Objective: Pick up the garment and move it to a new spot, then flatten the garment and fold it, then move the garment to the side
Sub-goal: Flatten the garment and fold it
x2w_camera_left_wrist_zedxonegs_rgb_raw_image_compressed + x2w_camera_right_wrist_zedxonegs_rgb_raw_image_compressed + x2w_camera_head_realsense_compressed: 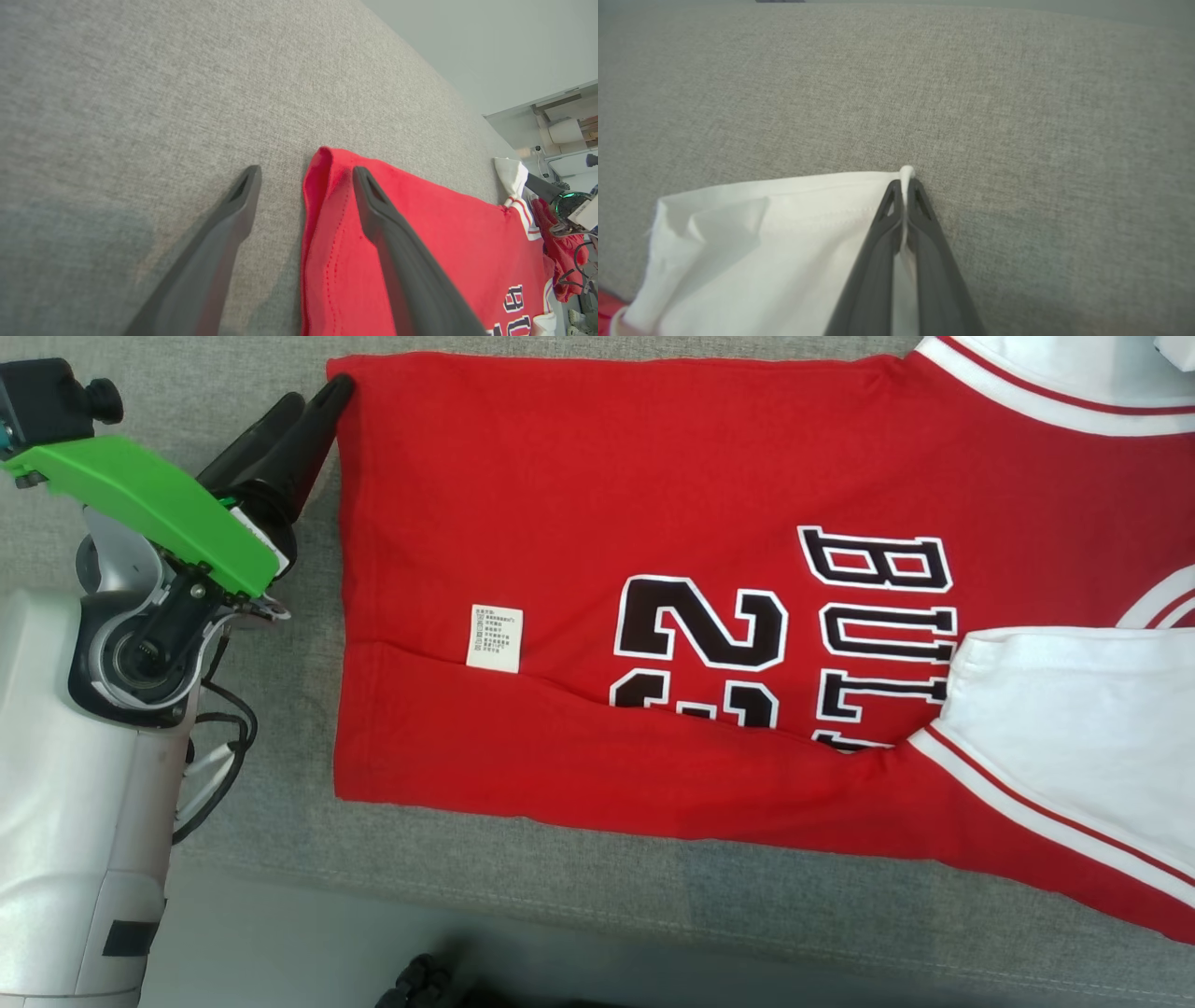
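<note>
The red jersey [560, 523] lies spread flat on the grey upholstered surface [653, 896], hem to the left and white sleeves to the right. Its near edge looks already turned over the printed number beside the care label [494, 637], so the move and flattening seem done and the folding begun. The left gripper [316, 397] straddles the far-left hem corner with jaws released, and the right gripper [903, 184] is clenched on a white sleeve [761, 242] edge. The far-side fold, any further folds and the move aside are left.
</note>
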### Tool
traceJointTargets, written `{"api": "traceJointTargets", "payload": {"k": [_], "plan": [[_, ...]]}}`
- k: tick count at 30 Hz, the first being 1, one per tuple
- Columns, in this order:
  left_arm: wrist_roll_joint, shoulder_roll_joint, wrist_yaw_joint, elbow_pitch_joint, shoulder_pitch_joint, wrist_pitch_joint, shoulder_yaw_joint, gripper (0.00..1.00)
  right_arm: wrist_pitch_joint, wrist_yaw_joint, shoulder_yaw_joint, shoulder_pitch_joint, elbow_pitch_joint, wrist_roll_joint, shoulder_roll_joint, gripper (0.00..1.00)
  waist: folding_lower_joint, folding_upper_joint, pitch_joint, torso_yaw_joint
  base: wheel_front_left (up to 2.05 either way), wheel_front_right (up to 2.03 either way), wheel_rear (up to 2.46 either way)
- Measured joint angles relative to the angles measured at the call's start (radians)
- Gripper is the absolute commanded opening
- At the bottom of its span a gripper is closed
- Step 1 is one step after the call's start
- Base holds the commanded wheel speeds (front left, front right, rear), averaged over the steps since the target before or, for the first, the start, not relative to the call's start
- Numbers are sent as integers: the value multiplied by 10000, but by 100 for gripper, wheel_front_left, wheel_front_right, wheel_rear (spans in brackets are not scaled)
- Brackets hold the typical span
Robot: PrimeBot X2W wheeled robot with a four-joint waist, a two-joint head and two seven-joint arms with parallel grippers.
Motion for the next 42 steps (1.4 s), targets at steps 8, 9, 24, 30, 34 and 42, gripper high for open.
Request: {"api": "traceJointTargets", "payload": {"k": [8, 9, 24, 30, 34, 42], "plan": [[73, 19, -25, 165, -314, 88, -102, 100, -6, 88, 44, -66, 84, 13, 73, 0, 0, 0, 24, -76, 0, 0, 0], [73, 19, -25, 184, -337, 88, -111, 100, -10, 100, 44, -69, 98, 13, 79, 0, 0, 0, 26, -84, 0, 0, 0], [332, 19, -38, 395, -462, -75, -247, 0, -194, 257, 94, -123, 328, 15, 182, 0, 0, 0, -10, -150, 0, 0, 0], [407, 33, -90, 424, -484, -384, -178, 0, -401, 472, 234, -33, 414, 119, 387, 0, 0, 0, -151, -208, 0, 0, 0], [407, 82, -113, 445, -482, -477, -176, 0, -504, 719, 368, 173, 380, 288, 539, 0, 0, 0, -309, -319, 0, 0, 0], [405, 121, -115, 523, -378, -736, -178, 0, -723, 1064, 573, 644, 194, 362, 552, 0, 0, 0, -601, -484, 0, 0, 0]]}}
